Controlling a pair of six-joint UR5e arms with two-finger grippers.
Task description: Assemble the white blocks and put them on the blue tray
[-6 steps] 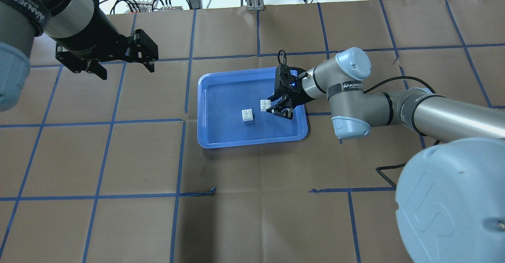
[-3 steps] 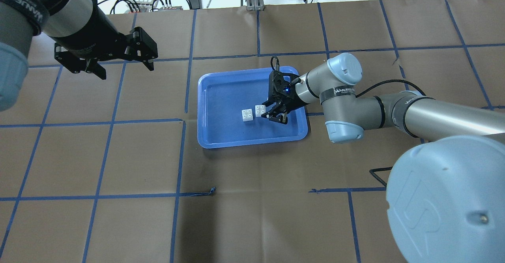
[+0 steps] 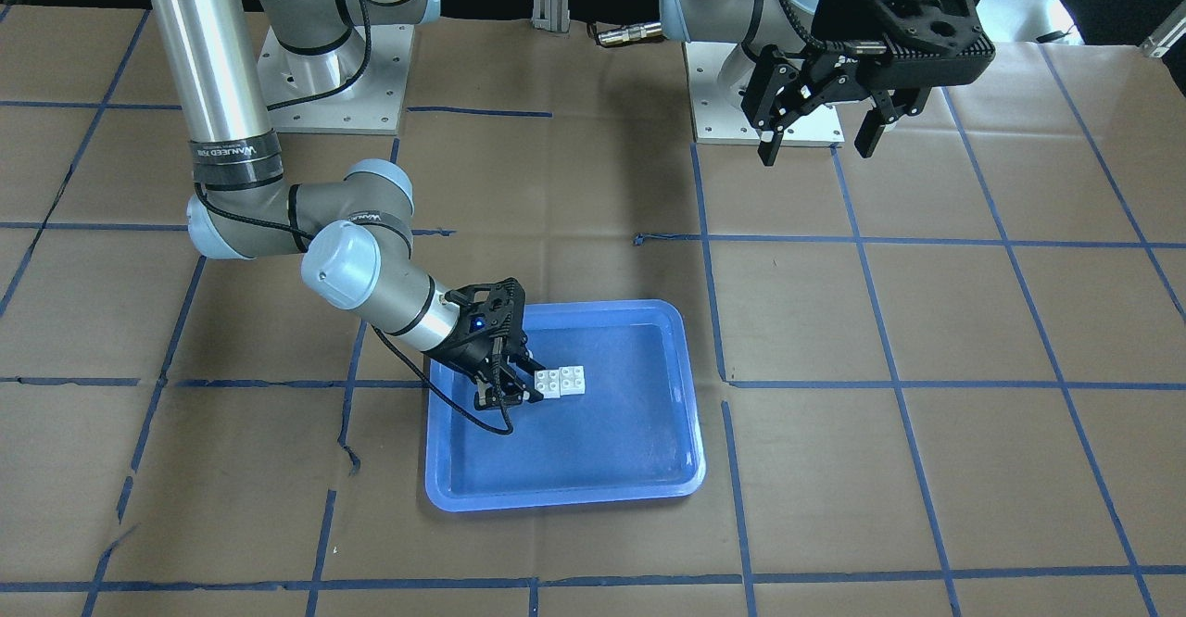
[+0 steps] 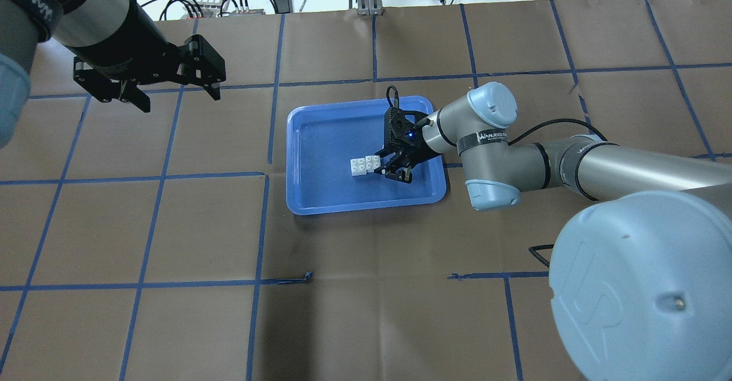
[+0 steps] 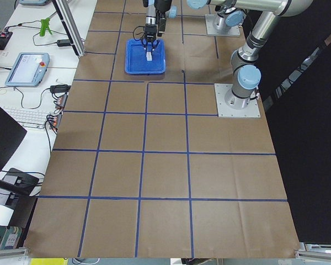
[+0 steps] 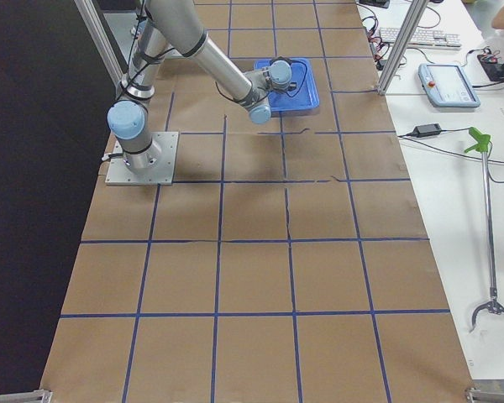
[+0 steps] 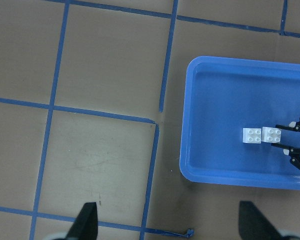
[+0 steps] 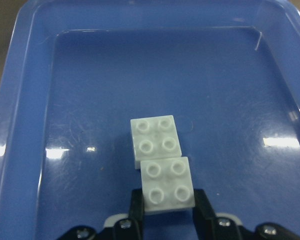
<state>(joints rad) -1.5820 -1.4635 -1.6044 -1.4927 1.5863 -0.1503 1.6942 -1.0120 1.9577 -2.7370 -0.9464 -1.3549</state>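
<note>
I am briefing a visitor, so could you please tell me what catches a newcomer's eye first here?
A large blue plastic tray lies mid-table. Inside it the right gripper clamps one small white studded plastic brick beside its twin. The left gripper hangs open, well away.

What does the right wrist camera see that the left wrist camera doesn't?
Only the right wrist view clearly shows the right gripper squeezing the near block by its sides. Only the left wrist view shows the brown table, its blue tape lines and the open left gripper. Both show two white blocks side by side in the blue tray.
</note>
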